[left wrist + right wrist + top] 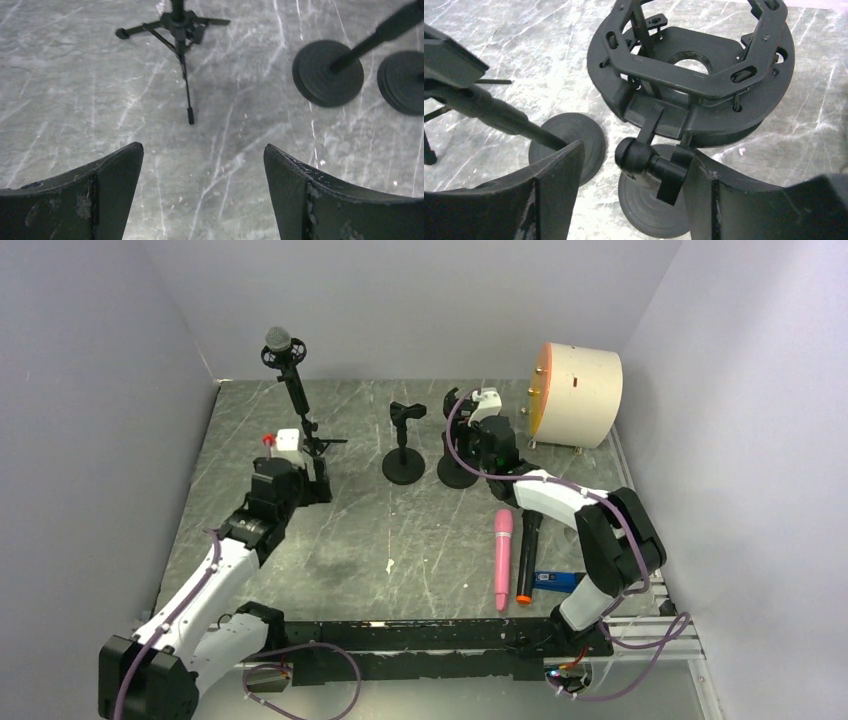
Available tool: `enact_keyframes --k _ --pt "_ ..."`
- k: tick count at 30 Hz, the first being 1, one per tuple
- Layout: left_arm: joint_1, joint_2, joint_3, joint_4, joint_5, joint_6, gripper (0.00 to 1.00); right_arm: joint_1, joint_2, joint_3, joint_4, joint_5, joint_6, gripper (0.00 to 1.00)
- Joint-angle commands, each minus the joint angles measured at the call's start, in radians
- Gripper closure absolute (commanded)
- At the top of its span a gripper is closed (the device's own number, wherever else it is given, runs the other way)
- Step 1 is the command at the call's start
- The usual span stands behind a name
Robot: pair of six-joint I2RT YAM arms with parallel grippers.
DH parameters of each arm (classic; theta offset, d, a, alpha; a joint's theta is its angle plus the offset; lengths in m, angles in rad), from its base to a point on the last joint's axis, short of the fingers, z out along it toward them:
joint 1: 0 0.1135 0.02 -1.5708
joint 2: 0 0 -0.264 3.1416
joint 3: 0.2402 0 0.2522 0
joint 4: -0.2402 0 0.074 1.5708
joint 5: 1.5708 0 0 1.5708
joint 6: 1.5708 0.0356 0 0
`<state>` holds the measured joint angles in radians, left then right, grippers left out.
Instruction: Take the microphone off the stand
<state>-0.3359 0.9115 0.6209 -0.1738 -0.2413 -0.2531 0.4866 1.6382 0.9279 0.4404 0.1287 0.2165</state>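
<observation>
We hold our left gripper (pixel 202 155) spread wide over the bare table (pixel 350 560), the tripod stand (pixel 179 22) at its 12 o'clock, the microphone (pixel 278 340) seated in that stand's cradle (pixel 287 357) at the table's 11 o'clock, and our right gripper (pixel 634 149) gaping wide around the pivot joint (pixel 644 160) of a shock mount (pixel 694 65).

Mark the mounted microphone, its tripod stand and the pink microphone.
mounted microphone (pixel 277 338), top external view, on its grille head.
tripod stand (pixel 178 20), left wrist view, on the leg hub.
pink microphone (pixel 502 560), top external view, mid-body.
</observation>
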Motion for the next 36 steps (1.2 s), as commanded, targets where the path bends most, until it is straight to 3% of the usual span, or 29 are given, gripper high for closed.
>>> enact_keyframes --k 1,12,18,25,32,36 --pt "0.119 0.024 0.079 0.074 0.141 0.014 0.05 -0.001 -0.087 0.041 -0.096 -0.076 -0.031 0.27" --pt "0.385 0.091 0.134 0.226 0.469 0.02 0.05 -0.026 -0.221 0.07 -0.309 -0.277 -0.008 0.14" --pt "0.403 0.175 0.049 0.555 0.566 0.023 0.06 -0.038 -0.252 0.092 -0.392 -0.387 0.047 0.11" --pt "0.404 0.328 0.107 0.687 0.608 0.09 0.12 -0.037 -0.314 0.043 -0.377 -0.536 0.103 0.18" --pt "0.404 0.45 0.167 0.781 0.607 0.115 0.19 -0.037 -0.352 0.019 -0.427 -0.54 0.131 0.2" --pt "0.405 0.482 0.189 0.776 0.634 0.133 0.33 -0.037 -0.404 -0.055 -0.389 -0.536 0.152 0.2"
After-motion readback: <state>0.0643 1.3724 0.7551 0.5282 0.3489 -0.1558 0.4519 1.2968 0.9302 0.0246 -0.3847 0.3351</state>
